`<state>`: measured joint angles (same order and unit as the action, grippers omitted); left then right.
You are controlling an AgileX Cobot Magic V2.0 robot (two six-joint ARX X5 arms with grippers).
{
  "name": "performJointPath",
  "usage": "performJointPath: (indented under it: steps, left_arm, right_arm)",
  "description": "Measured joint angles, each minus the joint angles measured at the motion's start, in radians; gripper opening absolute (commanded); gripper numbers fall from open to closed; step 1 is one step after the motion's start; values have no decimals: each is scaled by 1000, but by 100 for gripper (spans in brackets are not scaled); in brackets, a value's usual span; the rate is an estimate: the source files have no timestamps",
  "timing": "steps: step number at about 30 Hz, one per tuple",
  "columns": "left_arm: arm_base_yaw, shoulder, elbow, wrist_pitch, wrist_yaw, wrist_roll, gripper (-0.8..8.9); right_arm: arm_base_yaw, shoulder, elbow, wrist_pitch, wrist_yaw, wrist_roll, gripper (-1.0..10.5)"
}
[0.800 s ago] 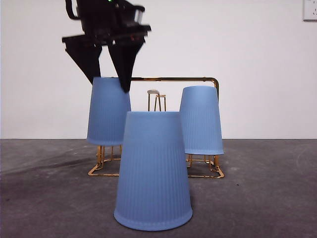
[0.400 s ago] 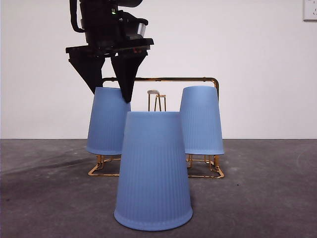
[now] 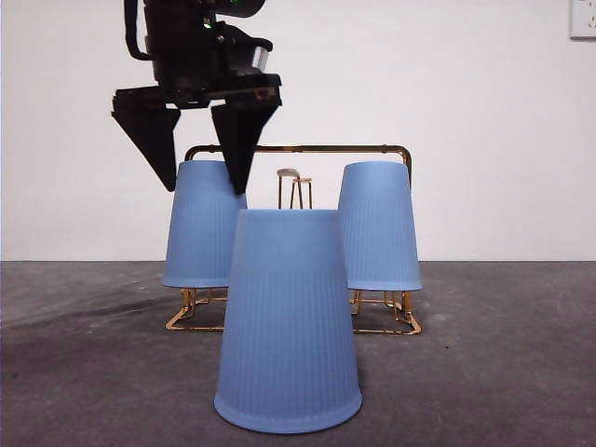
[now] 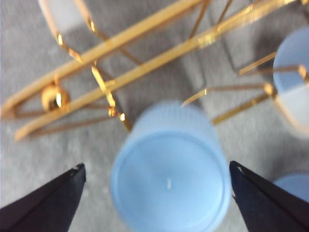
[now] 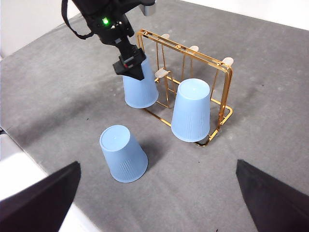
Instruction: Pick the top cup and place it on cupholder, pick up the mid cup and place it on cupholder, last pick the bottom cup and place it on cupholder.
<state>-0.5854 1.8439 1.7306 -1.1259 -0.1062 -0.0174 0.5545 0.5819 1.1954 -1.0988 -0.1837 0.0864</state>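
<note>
Front view: my left gripper (image 3: pixel 201 191) hangs just above the left blue cup (image 3: pixel 203 233), jaws spread wide and empty. One jaw tip overlaps the cup's top edge, the other stands clear of it to the side. That cup sits inverted on the gold wire cupholder (image 3: pixel 307 149). A second inverted cup (image 3: pixel 377 228) sits on the rack's far end from the gripper. The third cup (image 3: pixel 288 321) stands upside down on the dark table (image 3: pixel 503 372), in front of the rack and nearest the camera.

Left wrist view: the seated cup (image 4: pixel 170 181) lies directly below the gripper, off-centre between the two parted jaws with grey table visible only on the left side, so the right-hand jaw may touch it. The front view cannot settle that. Gold bars of the rack (image 4: pixel 140 63) run just beyond the cup. The picture is blurred.

Right wrist view: my right gripper (image 5: pixel 157 191) is spread open and empty, well back from everything. From here the rack's bare middle pegs (image 5: pixel 164 72) show between the two seated cups, and the loose cup (image 5: pixel 123 153) stands apart from the rack.
</note>
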Motion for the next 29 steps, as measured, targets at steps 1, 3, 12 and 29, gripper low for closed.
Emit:
performJointPath:
  steps: [1, 3, 12, 29]
  left_arm:
    - [0, -8, 0, -13, 0, 0, 478]
    - [0, -47, 0, -55, 0, 0, 478]
    - [-12, -323, 0, -203, 185, 0, 477]
    - [-60, -901, -179, -163, 369, 52, 476]
  right_arm:
    - [0, 0, 0, 0, 0, 0, 514]
    - [0, 0, 0, 0, 0, 0, 514]
    - [0, 36, 0, 0, -90, 19, 514]
    - [109, 308, 0, 76, -219, 132, 514]
